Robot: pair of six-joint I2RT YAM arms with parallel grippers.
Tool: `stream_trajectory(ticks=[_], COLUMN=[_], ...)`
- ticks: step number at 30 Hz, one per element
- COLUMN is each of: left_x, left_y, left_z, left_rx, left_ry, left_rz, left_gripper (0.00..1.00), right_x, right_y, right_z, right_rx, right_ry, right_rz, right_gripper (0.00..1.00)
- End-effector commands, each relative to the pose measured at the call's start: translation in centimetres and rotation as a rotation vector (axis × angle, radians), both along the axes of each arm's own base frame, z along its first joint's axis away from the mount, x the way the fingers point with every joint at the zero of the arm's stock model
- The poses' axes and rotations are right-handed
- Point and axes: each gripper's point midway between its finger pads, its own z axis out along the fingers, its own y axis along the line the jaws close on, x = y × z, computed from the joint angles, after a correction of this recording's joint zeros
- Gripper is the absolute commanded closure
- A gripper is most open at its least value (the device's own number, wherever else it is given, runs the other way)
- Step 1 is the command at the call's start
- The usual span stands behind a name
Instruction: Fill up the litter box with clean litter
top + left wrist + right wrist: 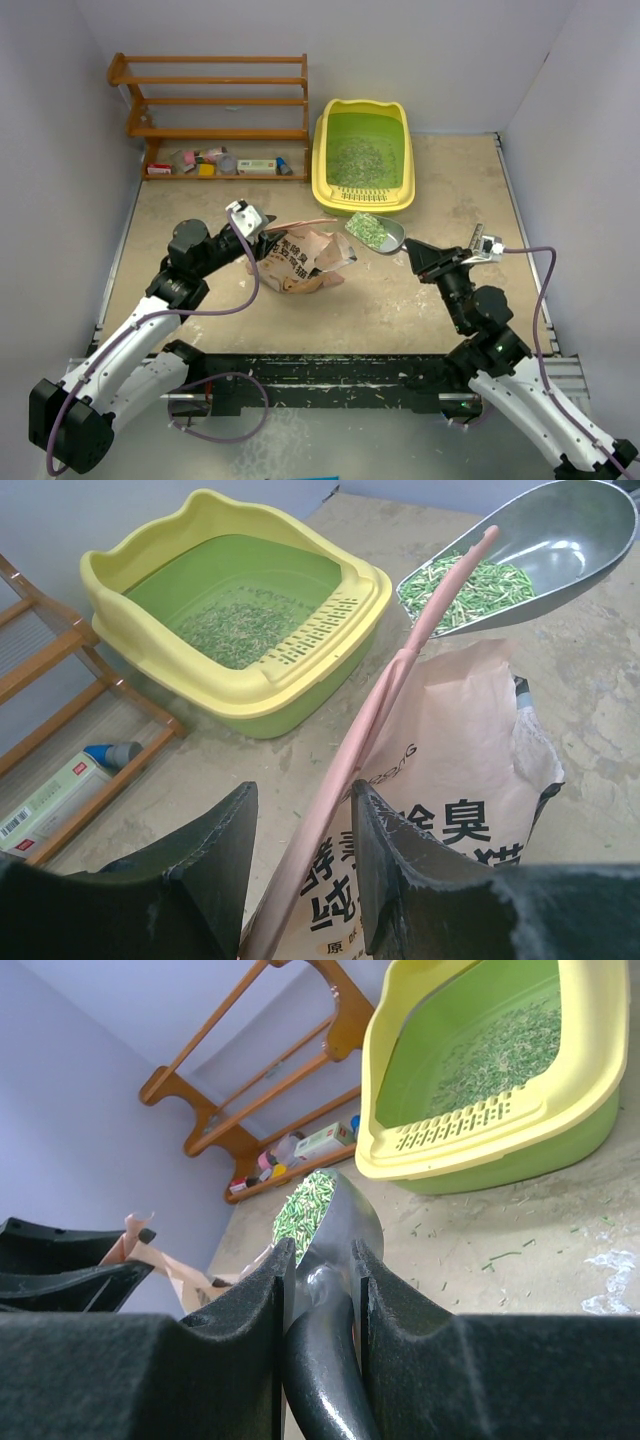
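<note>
Clamps scoop (338,1222) by its handle in right gripper (322,1256); pinches strap (420,640) of bag (455,780) in left gripper (302,795); holds litter (470,585) near box (250,695).

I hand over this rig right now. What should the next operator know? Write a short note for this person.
Left gripper: the bag's pink strap runs between its fingers. I cannot tell whether it is clamped.
Right gripper: shut on the scoop handle. The scoop carries clean litter, raised beside the bag, just short of the litter box.
Done: a thin, patchy layer of litter lies on the box floor.
Left: tip this load in; probably several more scoops.
</note>
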Motion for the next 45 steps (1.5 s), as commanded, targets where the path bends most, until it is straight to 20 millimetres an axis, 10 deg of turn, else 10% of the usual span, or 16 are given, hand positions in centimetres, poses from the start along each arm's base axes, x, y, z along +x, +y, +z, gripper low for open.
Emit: stream_trajectory(ticks=[1, 17, 28, 45], left_x=[0.3, 0.3, 0.0, -0.1], left_y=[-0.2, -0.7, -0.4, -0.3], left_z=[3.4, 3.4, 4.1, 4.4], left_rx=[-0.051, -0.063, -0.072, -0.071], left_ry=[-0.061, -0.04, -0.065, -0.07], left_rz=[0.0, -0.022, -0.012, -0.012], left_gripper=[0.54, 0.54, 0.53, 0.54], right_x=[0.4, 5.9, 15.6, 26.7], right_y=[-0.9, -1.2, -4.8, -4.3], right_z=[7.1, 10.1, 11.9, 15.3], right_rx=[0.122, -0.001, -0.066, -0.288], right_ry=[-0.17, -0.182, -0.071, 0.05], right_rz=[-0.053, -0.218, -0.293, -0.19], right_gripper=[1.0, 1.0, 1.0, 1.0])
